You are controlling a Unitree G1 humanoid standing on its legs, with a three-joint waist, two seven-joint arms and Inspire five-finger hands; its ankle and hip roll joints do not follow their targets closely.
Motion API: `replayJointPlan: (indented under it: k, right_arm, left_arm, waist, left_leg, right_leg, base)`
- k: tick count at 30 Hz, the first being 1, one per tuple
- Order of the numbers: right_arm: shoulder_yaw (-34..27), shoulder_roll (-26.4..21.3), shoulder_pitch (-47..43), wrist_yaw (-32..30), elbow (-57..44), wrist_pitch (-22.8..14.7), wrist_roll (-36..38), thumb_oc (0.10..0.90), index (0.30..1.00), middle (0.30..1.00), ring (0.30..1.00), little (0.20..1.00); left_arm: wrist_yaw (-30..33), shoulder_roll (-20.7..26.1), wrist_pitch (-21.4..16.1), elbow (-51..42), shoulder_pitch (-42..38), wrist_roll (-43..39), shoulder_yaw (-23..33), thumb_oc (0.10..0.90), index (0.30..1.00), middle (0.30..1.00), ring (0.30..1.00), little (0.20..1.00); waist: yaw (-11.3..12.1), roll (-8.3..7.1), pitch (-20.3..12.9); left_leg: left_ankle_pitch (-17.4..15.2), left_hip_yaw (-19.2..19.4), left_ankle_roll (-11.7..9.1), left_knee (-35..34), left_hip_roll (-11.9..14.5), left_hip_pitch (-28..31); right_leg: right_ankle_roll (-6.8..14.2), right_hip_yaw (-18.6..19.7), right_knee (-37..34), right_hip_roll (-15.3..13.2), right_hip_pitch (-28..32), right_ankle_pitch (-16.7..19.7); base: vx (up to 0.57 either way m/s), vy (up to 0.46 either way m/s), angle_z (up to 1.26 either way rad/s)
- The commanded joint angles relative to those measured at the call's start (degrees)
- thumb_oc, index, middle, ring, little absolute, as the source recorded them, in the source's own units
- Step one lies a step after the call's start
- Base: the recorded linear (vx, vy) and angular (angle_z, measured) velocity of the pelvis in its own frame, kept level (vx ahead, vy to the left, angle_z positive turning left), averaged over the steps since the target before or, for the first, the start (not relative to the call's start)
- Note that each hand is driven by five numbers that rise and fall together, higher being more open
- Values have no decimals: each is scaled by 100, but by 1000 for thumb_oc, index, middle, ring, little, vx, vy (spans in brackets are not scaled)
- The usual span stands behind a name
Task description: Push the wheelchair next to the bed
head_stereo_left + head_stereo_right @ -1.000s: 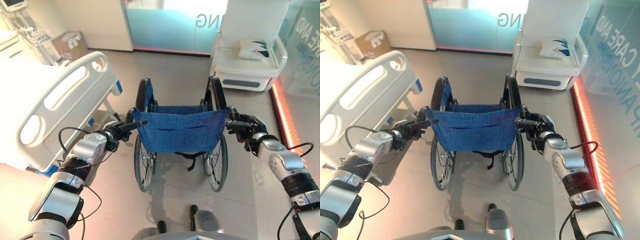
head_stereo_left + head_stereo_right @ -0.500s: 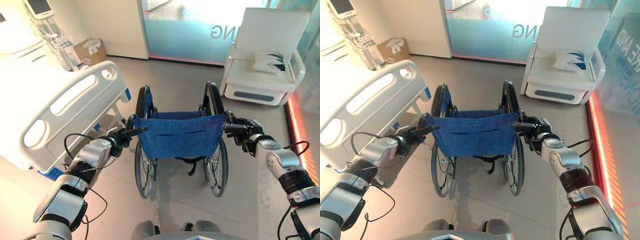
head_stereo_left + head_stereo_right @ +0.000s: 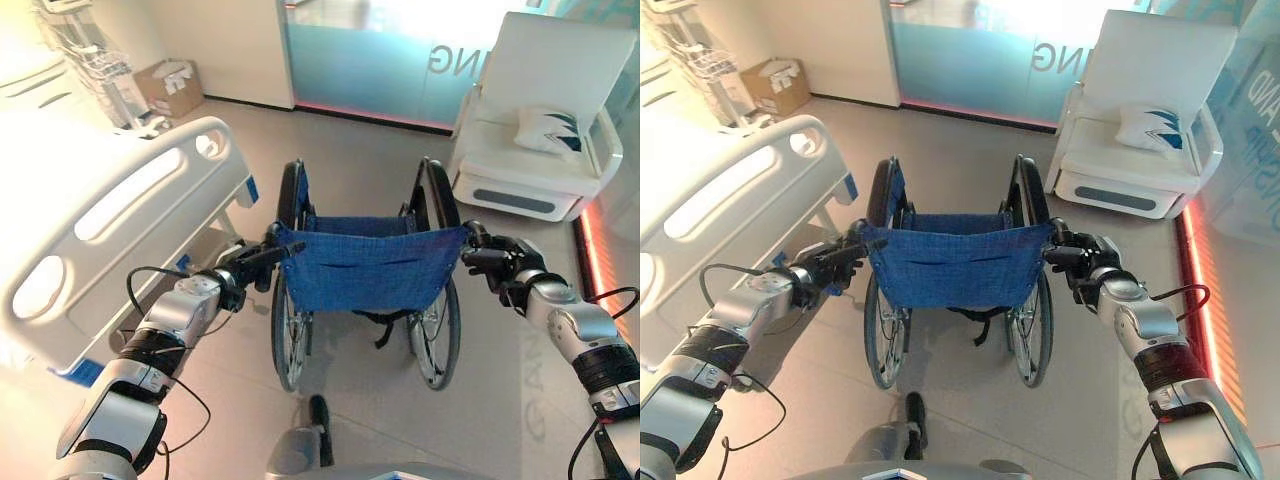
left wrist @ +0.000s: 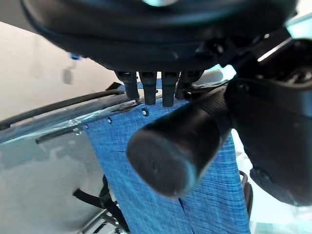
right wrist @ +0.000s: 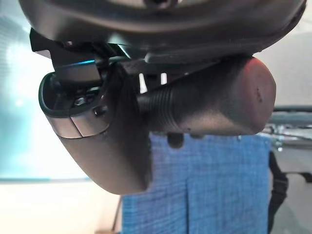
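1. The wheelchair stands on the floor just right of the bed, its blue back facing the robot.
2. The left hand has its fingers spread open at the wheelchair's left handle.
3. The right hand has its fingers wrapped round the right handle.
4. A white armchair sits beyond the wheelchair, to the right.
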Motion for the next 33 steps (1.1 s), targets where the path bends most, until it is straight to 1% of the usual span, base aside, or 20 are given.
replayJointPlan:
  k: [1,2,3,4,6,7,8,10,11,13,14,18,23,26,27,28,29,31,32,33]
  right_arm:
    - [313,617,129,713,-389,-314,-133,400,300,300,300,300]
    - [313,617,130,713,-389,-314,-133,400,300,300,300,300]
    - [294,687,250,731,-384,-377,-286,400,300,300,300,300]
    - [274,697,318,733,-406,-395,-340,400,300,300,300,300]
    - [264,678,386,773,-404,-445,-394,400,300,300,300,300]
    - [266,672,400,790,-396,-454,-412,400,300,300,300,300]
    - [269,716,365,832,-344,-450,-484,400,300,300,300,300]
    - [296,738,261,852,-258,-440,-488,400,300,300,300,300]
    - [300,703,151,863,-262,-391,-472,400,300,300,300,300]
    - [303,661,115,865,-270,-389,-443,400,300,300,300,300]
    - [306,608,78,848,-293,-403,-418,400,300,300,300,300]
    - [265,514,44,702,-399,-506,-382,400,300,300,300,300]
    - [60,478,-10,700,-309,-535,-613,400,300,300,300,300]
    - [9,351,-158,633,-94,-454,-633,400,300,300,300,300]
    - [6,339,-193,665,-61,-435,-648,400,300,300,300,300]
    - [50,289,-324,705,35,-399,-621,400,300,300,300,300]
    - [115,280,-415,710,96,-387,-635,400,300,300,300,300]
    - [170,265,-497,685,113,-345,-627,400,300,300,300,300]
    - [231,220,-565,657,118,-316,-647,400,300,300,300,300]
    - [262,197,-597,638,121,-308,-650,400,300,300,300,300]
  left_arm:
    - [202,-100,-15,694,-11,282,-201,400,300,300,300,300]
    - [202,-100,-15,694,-11,282,-201,400,300,300,300,300]
    - [267,-201,-18,747,-13,299,-231,400,300,300,300,300]
    - [301,-236,-9,754,-14,296,-254,400,300,300,300,300]
    - [360,-297,18,766,-20,280,-260,400,300,300,300,300]
    - [395,-329,25,773,-17,266,-265,400,300,300,300,300]
    - [436,-403,17,837,-38,291,-254,400,300,300,300,300]
    - [441,-458,20,884,-47,372,-205,400,300,300,300,300]
    - [426,-458,-36,903,-29,410,-162,400,300,300,300,300]
    - [434,-457,-94,900,10,425,-142,400,300,300,300,300]
    - [448,-458,-141,843,69,442,-144,400,300,300,300,300]
    - [359,-462,-157,670,125,433,-203,400,300,300,300,300]
    - [40,-479,-73,471,231,588,-231,400,300,300,300,300]
    - [-135,-670,-83,469,244,665,-414,400,300,300,300,300]
    - [-153,-676,-59,458,243,665,-418,400,300,300,300,300]
    - [-177,-678,-38,473,222,596,-458,400,300,300,300,300]
    - [-177,-679,21,433,224,574,-497,400,300,300,300,300]
    - [-129,-658,51,378,225,512,-537,400,300,300,300,300]
    - [-106,-618,41,319,245,458,-541,400,300,300,300,300]
    - [-77,-596,47,279,244,430,-531,400,300,300,300,300]
  waist:
    - [13,-172,-82]
    - [14,-173,-83]
    - [7,-147,-133]
    - [-31,-111,-139]
    - [-97,-37,-131]
    - [-134,-81,-118]
    - [-150,-50,-87]
    - [-166,-15,-50]
    - [-207,39,5]
    - [-246,24,51]
    - [-351,-28,122]
    - [-580,-153,218]
    - [-641,-159,213]
    - [-814,-140,55]
    - [-813,-125,37]
    - [-830,-80,-23]
    - [-825,-23,-90]
    - [-815,19,-127]
    - [-798,31,-146]
    - [-778,-26,-154]
  left_leg:
    - [-348,-51,273,672,-276,-432]
    - [-348,-50,274,671,-277,-432]
    - [-446,-25,404,562,-385,-259]
    - [-488,-15,450,529,-404,-172]
    - [-553,-6,488,478,-418,6]
    - [-677,-71,476,468,-518,127]
    - [-731,-94,496,422,-526,306]
    - [-770,-124,472,387,-508,466]
    - [-732,-131,465,351,-449,600]
    - [-791,-163,441,350,-464,695]
    - [-928,-210,421,373,-519,823]
    - [-1446,-395,447,400,-725,1216]
    - [-1762,-458,495,418,-730,1595]
    - [-1860,-687,500,634,-690,1666]
    - [-1875,-692,480,660,-657,1695]
    - [-1837,-738,337,889,-520,1763]
    - [-1464,-748,130,1313,-344,1758]
    - [-1117,-785,-27,1696,-240,1721]
    - [-593,-778,-241,2408,-150,1544]
    - [-368,-741,-313,2868,-143,1345]
  right_leg:
    - [531,-825,545,-495,166,747]
    - [532,-824,546,-497,164,746]
    - [633,-897,1411,-808,-103,1286]
    - [639,-861,1844,-864,-278,1449]
    - [593,-904,2400,-988,-629,1606]
    - [646,-872,2576,-1113,-724,1513]
    - [595,-1031,2414,-1236,-911,1457]
    - [546,-1141,2046,-1203,-1036,1294]
    - [450,-1298,1420,-1047,-1293,1375]
    - [471,-1328,1102,-1000,-1459,1417]
    - [570,-1243,648,-889,-1773,1655]
    - [908,-1102,-79,-771,-2444,2391]
    - [949,-1403,-309,-745,-2594,2579]
    - [800,-925,43,-708,-2596,2412]
    - [786,-932,130,-716,-2582,2357]
    - [692,-905,244,-675,-2513,2198]
    - [540,-972,245,-597,-2373,2033]
    - [420,-1007,229,-502,-2255,1910]
    - [240,-1004,147,-381,-2045,1758]
    - [152,-1001,96,-386,-1928,1695]
  base:
    - [198,148,-27]
    - [273,232,-35]
    - [300,260,-27]
    - [348,295,-17]
    - [241,191,10]
    - [332,174,20]
    - [345,79,15]
    - [257,-10,-6]
    - [152,-50,-23]
    - [181,-69,-6]
    - [235,-93,11]
    - [364,-130,43]
    - [342,-199,33]
    - [279,-234,42]
    - [337,-294,83]
    - [358,-363,89]
    - [353,-370,91]
    - [264,-297,79]
    - [274,-337,56]
    - [283,-353,40]
